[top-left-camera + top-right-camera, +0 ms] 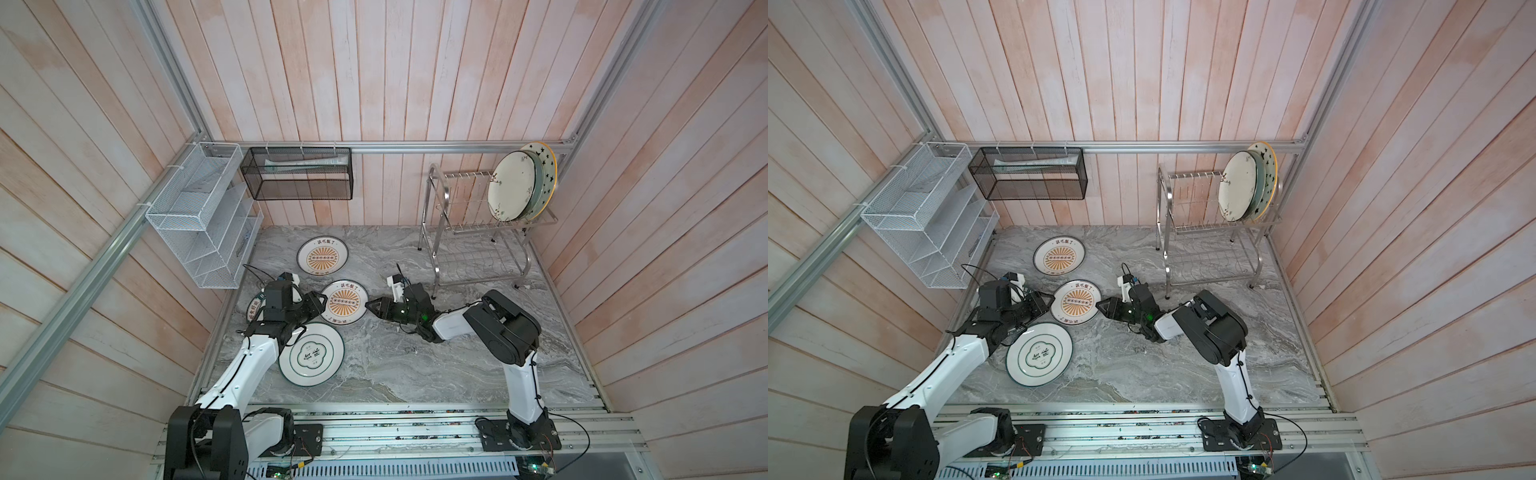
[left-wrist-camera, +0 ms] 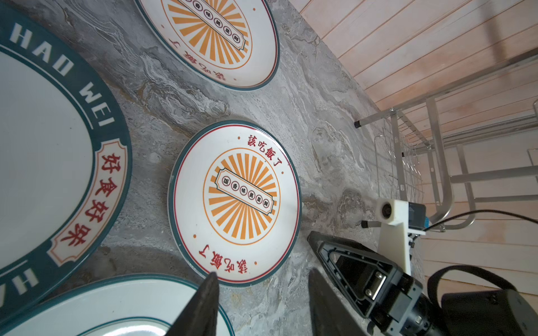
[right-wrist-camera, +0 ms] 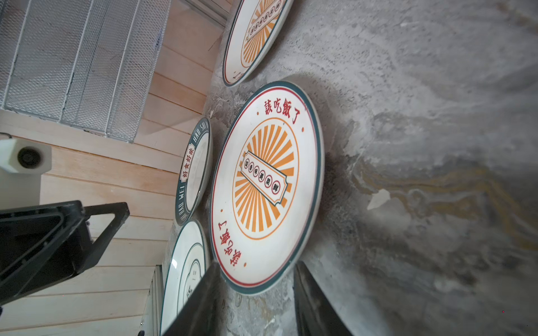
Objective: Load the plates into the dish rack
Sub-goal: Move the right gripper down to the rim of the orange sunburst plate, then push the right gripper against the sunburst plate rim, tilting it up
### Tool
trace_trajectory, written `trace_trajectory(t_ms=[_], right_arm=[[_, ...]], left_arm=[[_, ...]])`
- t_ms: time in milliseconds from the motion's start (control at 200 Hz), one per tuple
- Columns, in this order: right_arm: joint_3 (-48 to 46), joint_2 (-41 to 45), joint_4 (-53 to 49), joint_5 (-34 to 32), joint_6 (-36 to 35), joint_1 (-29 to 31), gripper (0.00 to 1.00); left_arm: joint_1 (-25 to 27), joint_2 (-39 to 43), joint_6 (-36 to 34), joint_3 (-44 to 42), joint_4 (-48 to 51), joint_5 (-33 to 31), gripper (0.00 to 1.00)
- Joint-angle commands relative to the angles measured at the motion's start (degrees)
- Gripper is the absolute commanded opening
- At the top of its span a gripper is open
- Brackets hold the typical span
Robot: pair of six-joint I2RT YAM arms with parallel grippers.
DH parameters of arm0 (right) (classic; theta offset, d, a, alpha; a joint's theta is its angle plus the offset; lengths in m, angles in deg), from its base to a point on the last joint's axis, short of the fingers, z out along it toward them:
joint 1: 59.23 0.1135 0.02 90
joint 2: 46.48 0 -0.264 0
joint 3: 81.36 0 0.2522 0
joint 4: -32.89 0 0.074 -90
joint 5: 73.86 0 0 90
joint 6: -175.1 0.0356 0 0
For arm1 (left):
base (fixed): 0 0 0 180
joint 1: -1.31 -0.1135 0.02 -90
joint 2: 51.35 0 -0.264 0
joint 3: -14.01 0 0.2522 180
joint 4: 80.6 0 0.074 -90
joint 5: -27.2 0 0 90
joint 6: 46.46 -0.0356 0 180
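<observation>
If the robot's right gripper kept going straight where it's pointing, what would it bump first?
Probably the nearer orange sunburst plate. The right gripper points at its rim with jaws open. The rim looks just ahead, though the exact gap is unclear.

This is a robot test cell dressed as a kitchen: marble-look counter, plank walls on bare aluminium framing, a dish rack and plates, two robot arms bolted to a rail.

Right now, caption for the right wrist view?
Right gripper, jaws apart, straddles the rim of the nearer sunburst plate on the marble table.
</observation>
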Motion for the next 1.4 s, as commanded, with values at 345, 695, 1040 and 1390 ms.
trace_trajectory(t_ms=[345, 695, 1040, 1390], right_arm=[[5.04, -2.75, -6.72, -1.54, 3.28, 0.17, 0.41], [6.28, -4.40, -7.91, -1.55, 4.25, -0.09, 0.40], [9.11, -7.76, -7.25, -0.33, 7.53, -0.27, 0.35], [9.38, -9.39, -4.86, 0.53, 11.09, -1.31, 0.23]], left_arm=[[-0.42, 0.71, -1.36, 0.21, 0.64, 0.42, 0.51], [-0.47, -0.14, -2.06, 1.62, 1.73, 0.37, 0.51], [-0.44, 0.17, -2.33, 2.45, 2.66, 0.10, 0.51], [-0.46, 0.28, -1.80, 2.19, 2.14, 0.41, 0.51]])
